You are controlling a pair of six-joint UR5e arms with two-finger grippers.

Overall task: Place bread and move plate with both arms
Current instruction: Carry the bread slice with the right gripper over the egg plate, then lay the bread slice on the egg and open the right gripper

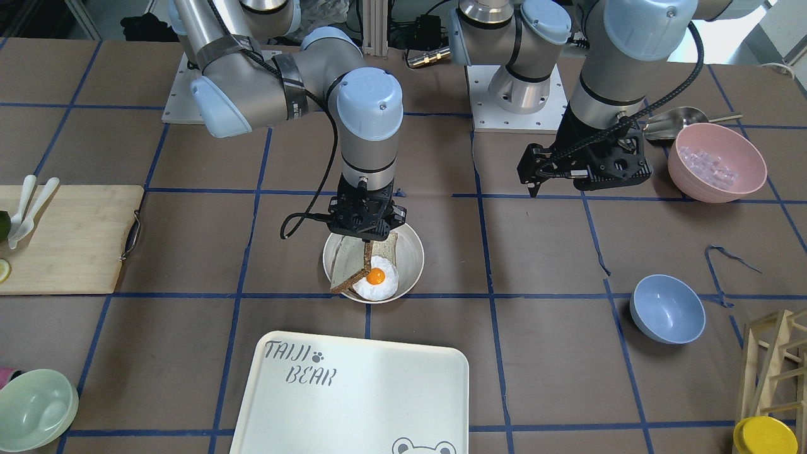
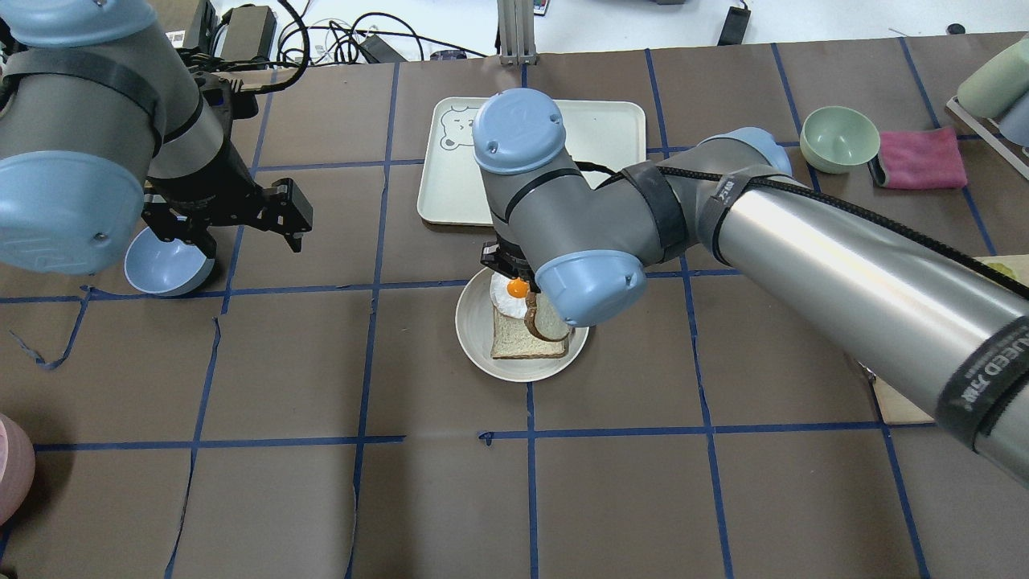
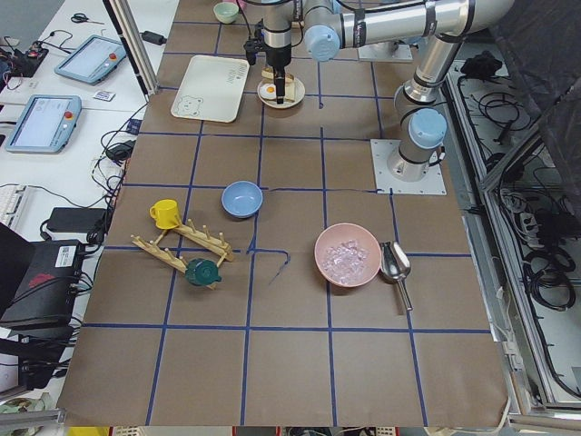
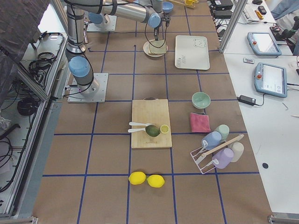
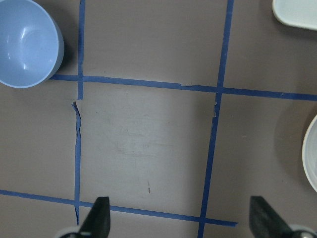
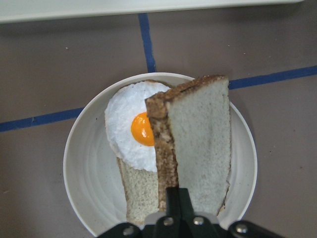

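Note:
The round cream plate (image 1: 413, 252) sits on the table's middle and holds a paler square slice (image 2: 522, 344) with a fried egg (image 1: 376, 277) on it. My right gripper (image 1: 367, 243) hangs straight above the plate, shut on the dark-crusted bread (image 6: 198, 144). The bread is tilted on edge, its lower end down by the egg (image 6: 133, 129) and the plate's rim (image 6: 79, 163). It also shows in the overhead view (image 2: 549, 320). My left gripper (image 5: 181, 215) is open and empty, above bare table well to the plate's side, near a blue bowl (image 5: 27, 42).
The "TAIJI BEAR" tray (image 1: 378, 391) lies just beyond the plate on the operators' side. A pink bowl of ice (image 1: 717, 161) with a metal scoop stands near my left arm. A cutting board (image 1: 63, 239) and a pale green bowl (image 1: 34, 410) lie on my right side.

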